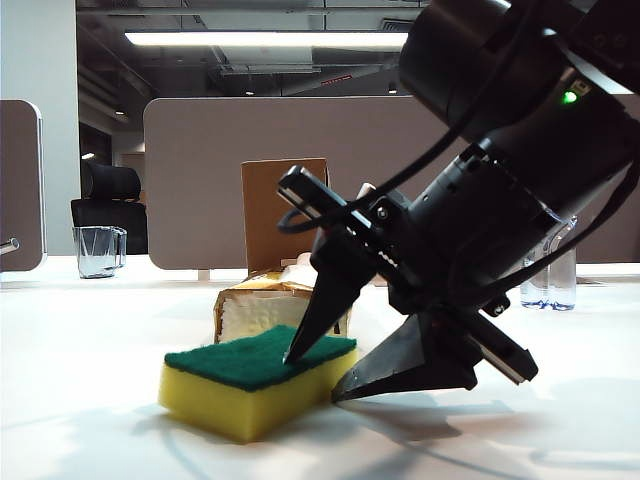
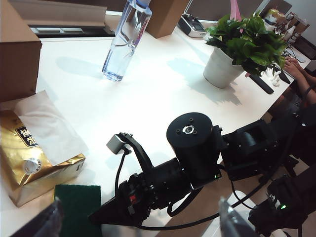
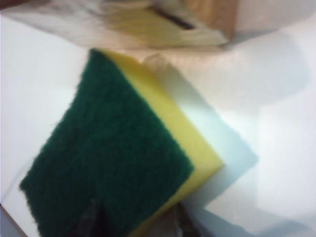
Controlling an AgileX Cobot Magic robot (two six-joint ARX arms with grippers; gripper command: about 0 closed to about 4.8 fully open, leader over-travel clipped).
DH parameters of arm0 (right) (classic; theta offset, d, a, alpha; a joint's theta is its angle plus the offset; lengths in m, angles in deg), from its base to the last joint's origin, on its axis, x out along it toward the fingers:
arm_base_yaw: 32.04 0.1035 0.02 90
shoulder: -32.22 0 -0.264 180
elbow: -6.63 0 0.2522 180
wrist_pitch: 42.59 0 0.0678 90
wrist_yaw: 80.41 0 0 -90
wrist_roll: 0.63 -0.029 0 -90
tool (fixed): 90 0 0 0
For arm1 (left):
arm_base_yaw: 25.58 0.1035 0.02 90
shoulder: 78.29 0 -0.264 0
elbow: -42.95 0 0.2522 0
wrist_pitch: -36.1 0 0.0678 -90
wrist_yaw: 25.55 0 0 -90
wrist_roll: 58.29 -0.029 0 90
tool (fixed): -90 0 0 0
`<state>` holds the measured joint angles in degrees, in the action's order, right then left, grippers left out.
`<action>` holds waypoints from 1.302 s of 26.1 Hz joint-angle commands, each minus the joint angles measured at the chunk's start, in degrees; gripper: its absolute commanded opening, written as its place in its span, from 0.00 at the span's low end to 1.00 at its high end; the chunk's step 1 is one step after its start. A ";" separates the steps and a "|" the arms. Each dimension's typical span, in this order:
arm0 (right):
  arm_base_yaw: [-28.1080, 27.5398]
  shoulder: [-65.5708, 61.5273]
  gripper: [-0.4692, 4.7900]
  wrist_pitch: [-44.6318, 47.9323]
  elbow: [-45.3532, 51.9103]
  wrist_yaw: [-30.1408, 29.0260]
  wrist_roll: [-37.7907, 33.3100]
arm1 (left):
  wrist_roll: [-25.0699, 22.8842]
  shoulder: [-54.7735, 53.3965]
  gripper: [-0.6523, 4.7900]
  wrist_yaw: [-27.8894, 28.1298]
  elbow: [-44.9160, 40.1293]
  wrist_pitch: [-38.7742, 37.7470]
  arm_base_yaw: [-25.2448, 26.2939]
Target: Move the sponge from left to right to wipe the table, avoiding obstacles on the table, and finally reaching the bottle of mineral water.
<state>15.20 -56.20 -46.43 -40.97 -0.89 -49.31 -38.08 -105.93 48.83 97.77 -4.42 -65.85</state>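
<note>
The sponge (image 1: 258,382) lay flat on the white table (image 1: 90,400), green scouring layer up, at about six o'clock from the gold tissue pack (image 1: 262,303) and just in front of it. In the exterior view its long axis ran from eight o'clock to two o'clock, one yellow corner pointing toward the camera. The right gripper (image 1: 312,378) straddled the sponge's right end, one finger tip on the green top, the other low against the yellow side; its jaws stood part-way closed about the sponge, and whether they pinched it could not be told. The left gripper (image 2: 138,217) hung high above, jaws spread wide, holding nothing. The brown cardboard box (image 1: 284,212) stood behind the pack, the bottle of mineral water (image 2: 124,40) well apart.
</note>
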 commanded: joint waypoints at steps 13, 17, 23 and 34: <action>0.00 -3.56 0.71 -4.37 -1.62 5.86 -4.24 | -0.28 -0.09 0.87 -0.02 3.26 -1.01 0.04; 0.07 -7.48 0.71 -5.55 -3.69 4.57 -4.26 | -0.28 -0.07 0.87 -0.04 3.26 -1.18 0.04; 4.00 -8.81 0.71 -6.75 -4.17 4.92 -4.24 | -0.28 0.24 0.87 -0.02 3.26 -1.90 0.04; 4.35 -8.76 0.72 -8.79 -4.35 3.56 -4.09 | -0.31 0.55 0.86 -0.02 4.07 -2.05 0.04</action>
<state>19.20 -63.24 -43.46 -46.92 4.60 -52.68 -38.10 -105.49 48.87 101.16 -7.50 -65.85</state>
